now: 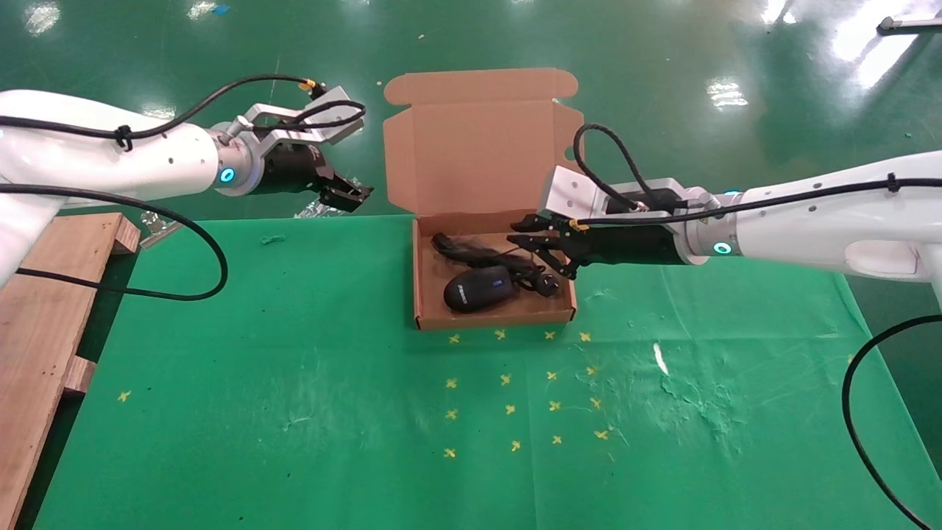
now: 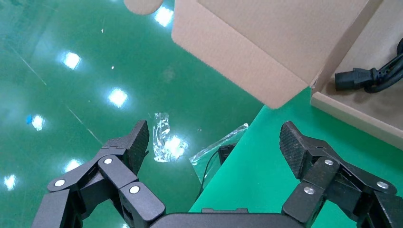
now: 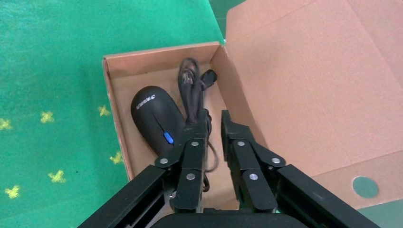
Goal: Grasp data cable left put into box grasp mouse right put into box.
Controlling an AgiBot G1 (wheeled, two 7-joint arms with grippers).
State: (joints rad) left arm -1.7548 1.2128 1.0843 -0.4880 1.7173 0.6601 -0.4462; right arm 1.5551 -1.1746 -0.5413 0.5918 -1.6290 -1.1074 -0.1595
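Now the box [image 1: 491, 318] sits open just below the right gripper [image 1: 531, 230], whose fingers stand narrowly apart holding nothing above the mouse [image 1: 478, 288] and data cable [image 1: 471, 252] inside, while the left gripper [image 2: 214, 142] hangs wide open off to the box's far side.

A robotics lab or industrial test hall; a glossy green painted floor [image 1: 662, 44] mirrors overhead lights; a worn green cloth surface [image 1: 294, 383] carries yellow taped crosses [image 1: 505, 380]; a wooden pallet [image 1: 44, 309] stands left.
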